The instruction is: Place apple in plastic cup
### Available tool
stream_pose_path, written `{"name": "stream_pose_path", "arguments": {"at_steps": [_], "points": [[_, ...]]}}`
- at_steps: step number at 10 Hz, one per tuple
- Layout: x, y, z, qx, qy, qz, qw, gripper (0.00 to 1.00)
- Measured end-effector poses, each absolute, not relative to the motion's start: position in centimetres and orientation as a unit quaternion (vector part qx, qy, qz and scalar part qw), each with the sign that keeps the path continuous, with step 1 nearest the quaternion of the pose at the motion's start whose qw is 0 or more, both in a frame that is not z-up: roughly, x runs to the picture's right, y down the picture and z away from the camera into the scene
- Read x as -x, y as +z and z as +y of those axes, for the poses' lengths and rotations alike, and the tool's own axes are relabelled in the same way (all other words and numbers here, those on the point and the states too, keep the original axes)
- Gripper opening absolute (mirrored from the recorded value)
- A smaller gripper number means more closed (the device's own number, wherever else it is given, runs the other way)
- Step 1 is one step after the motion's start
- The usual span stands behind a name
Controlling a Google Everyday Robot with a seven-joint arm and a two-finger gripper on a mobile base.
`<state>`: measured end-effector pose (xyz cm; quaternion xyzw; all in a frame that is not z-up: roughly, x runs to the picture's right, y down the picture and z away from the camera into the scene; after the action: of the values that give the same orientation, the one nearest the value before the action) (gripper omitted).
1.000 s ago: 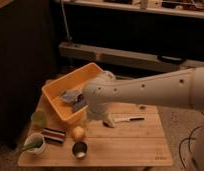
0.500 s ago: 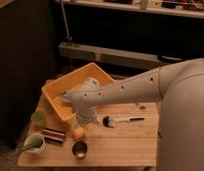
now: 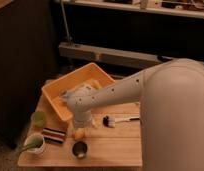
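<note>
Wood-topped table [image 3: 115, 145] carries all the items.

Apple [image 3: 78, 134]: sits on the table near the middle of the front half, at 6 o'clock from the yellow bin [image 3: 57, 89]. It is round, so no long axis can be read. Stem and blossom ends are not visible, so its pointing cannot be told. A reddish blush shows on the yellow-orange skin.

Plastic cup [image 3: 38, 118]: pale green, upright, mouth facing up. It stands at about 10 o'clock from the apple, well apart from it, beside the bin's left front corner.

Gripper [image 3: 81, 125]: hangs from the white arm [image 3: 120, 92], pointing straight down, directly over the apple and just above or touching it; contact cannot be told. Whether it is open or closed cannot be made out.

Other items: the metal cup [image 3: 80, 149] is at 6 o'clock from the apple, close by. The striped object [image 3: 55, 135] is at 9 o'clock, and the white cup [image 3: 35, 143] with green inside is at 8 o'clock. The brush [image 3: 117, 120] lies at 2 o'clock, handle running toward 3 o'clock.

Change vs. 0.5 s ago: the gripper was over the bin's front wall and has come down and toward 8 o'clock, onto the apple's spot. The arm now fills more of the right side. Apple and plastic cup are unmoved.
</note>
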<state>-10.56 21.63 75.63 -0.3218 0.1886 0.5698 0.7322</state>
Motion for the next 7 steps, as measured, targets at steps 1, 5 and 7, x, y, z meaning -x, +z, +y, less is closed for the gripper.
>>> {"name": "stream_pose_path", "arguments": {"at_steps": [1,5,7], "points": [[11.0,76.1,22.1,0.325,0.565,0.189,0.734,0.8],[12.0,77.9,22.8,0.329,0.551,0.188,0.743,0.8],[12.5,78.6,23.3,0.332,0.545,0.193,0.746,0.67]]}}
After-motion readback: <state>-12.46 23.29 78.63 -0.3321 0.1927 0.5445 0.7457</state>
